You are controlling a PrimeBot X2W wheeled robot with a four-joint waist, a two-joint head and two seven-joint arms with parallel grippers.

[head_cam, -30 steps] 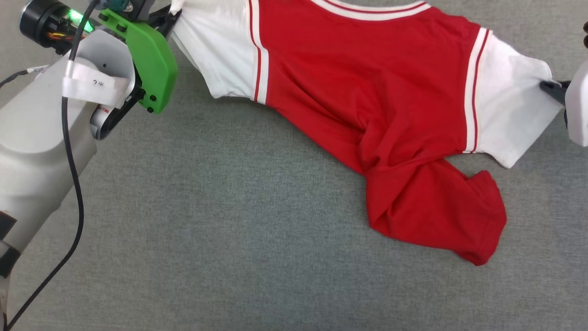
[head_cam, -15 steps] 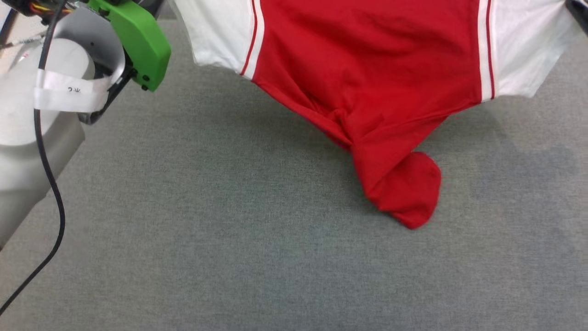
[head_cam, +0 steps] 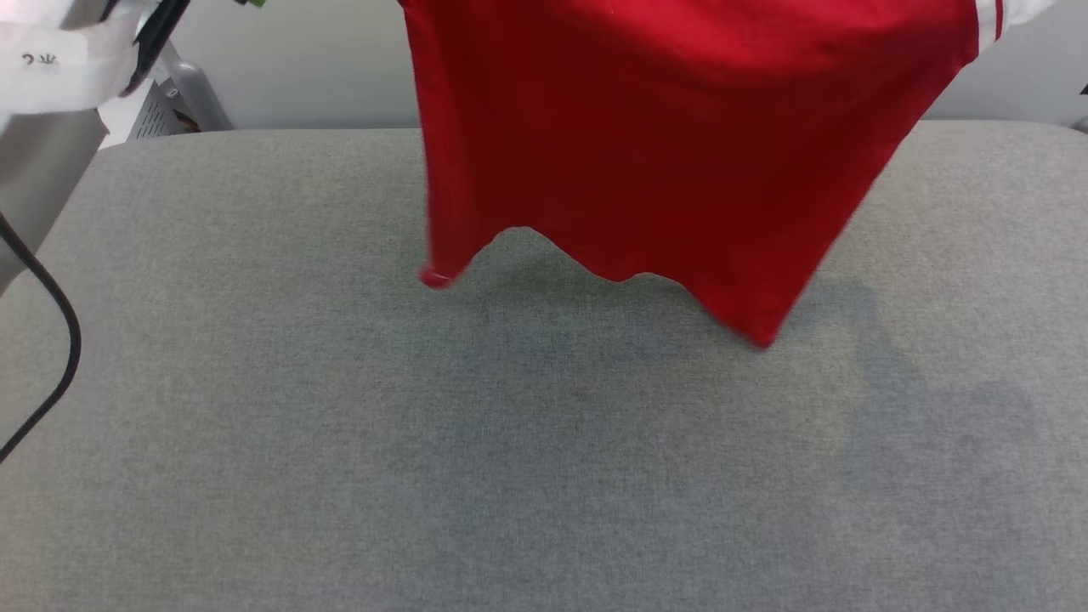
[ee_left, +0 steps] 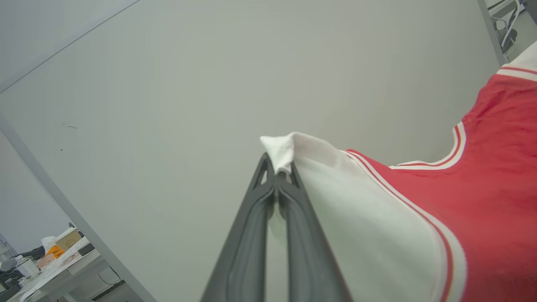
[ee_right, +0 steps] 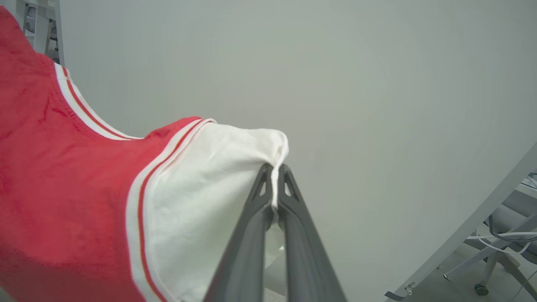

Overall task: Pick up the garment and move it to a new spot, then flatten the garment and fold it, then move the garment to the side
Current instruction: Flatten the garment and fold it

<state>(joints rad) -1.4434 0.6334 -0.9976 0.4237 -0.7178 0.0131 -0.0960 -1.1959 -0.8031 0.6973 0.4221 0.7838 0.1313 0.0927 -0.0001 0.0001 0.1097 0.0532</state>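
A red jersey-style shirt (head_cam: 663, 127) of thin, soft fabric, with white short sleeves and red-and-white striped trim, hangs in the air over the far half of a grey cloth-covered table (head_cam: 340, 442), stretched between the two arms. In the head view its red body drops like a curtain. The hem is wavy, one corner low at the left and a longer corner lower at the right. Both seem to hang just clear of the table, with a soft shadow beneath them.

The left gripper (ee_left: 277, 170) is clenched on the tip of the left-hand white sleeve (ee_left: 356, 218), and a small tuft of white cloth pokes out past its dark fingertips. The right gripper (ee_right: 275, 172) is clamped on the edge of the right-hand white sleeve (ee_right: 209, 188), the cloth pinched thin between its fingers. Between the sleeves the striped neckline (ee_left: 455, 147) sags in a curve.

A pale grey wall (head_cam: 323, 76) stands beyond the table. At the left edge of the head view are a pale forearm (head_cam: 42, 144) and a black cable (head_cam: 64, 340). A cluttered desk (ee_left: 54, 260) sits low at the left of the left wrist view.
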